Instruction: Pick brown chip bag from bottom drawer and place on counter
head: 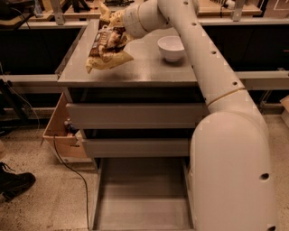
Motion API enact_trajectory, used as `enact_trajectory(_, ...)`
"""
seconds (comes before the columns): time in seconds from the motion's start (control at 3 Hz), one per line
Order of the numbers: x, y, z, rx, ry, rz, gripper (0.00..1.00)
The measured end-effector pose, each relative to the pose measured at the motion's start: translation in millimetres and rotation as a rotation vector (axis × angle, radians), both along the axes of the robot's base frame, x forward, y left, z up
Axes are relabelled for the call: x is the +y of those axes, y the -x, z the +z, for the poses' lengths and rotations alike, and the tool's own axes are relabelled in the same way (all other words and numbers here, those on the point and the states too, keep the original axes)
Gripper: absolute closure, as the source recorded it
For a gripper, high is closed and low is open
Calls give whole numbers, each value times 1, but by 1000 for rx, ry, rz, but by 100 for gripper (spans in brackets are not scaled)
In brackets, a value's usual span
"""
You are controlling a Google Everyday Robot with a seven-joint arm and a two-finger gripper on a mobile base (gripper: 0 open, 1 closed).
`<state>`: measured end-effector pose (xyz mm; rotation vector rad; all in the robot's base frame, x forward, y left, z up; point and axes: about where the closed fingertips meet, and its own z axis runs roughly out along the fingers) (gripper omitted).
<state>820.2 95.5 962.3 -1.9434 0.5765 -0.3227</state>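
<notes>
Fingers first: saw them on the gripper (114,22) releasing upper end of brown chip bag (107,48), mostly hidden behind the crinkled foil. Found gripper up over far-left part of the desk (149,70), i.e. grey counter slab atop the drawer cabinet. Noted bag hanging tilted below and slightly left of fingers, dark brown w/ pale tan edges, lower corner pointing down-left toward desk's left edge; couldn't tell whether that corner touched the surface or hung just above it. Spotted white bowl (171,47) right of fingers, upright on desk, apart from bag. Traced white arm (205,63) from fingers rightward and down, across desk's right side, into bulky white robot body (232,171) at front right. Counted two shut grey drawer fronts (135,115) well below fingers, under desk. Saw bottom drawer (142,198) lowest of all, standing open toward camera, flat grey floor showing, low side walls. Noticed open brown box (56,131) down-left of fingers beside cabinet, black cable (67,169) running over speckled floor (36,207) near it, and a black shoe (13,180) further left. Made out light wooden tabletop (216,6) behind fingers, past desk's far edge.
</notes>
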Motion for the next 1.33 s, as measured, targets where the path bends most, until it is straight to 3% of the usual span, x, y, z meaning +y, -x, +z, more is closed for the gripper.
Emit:
enact_trajectory(0.33,7,-2,-16,10,-23,28,20)
enact_trajectory(0.67,12,-2,-23,15,-34,44,0)
enact_trajectory(1.0,12,-2,-23,15,-34,44,0)
enact_trajectory(1.33,-22,11,5,-4,-31,7,0)
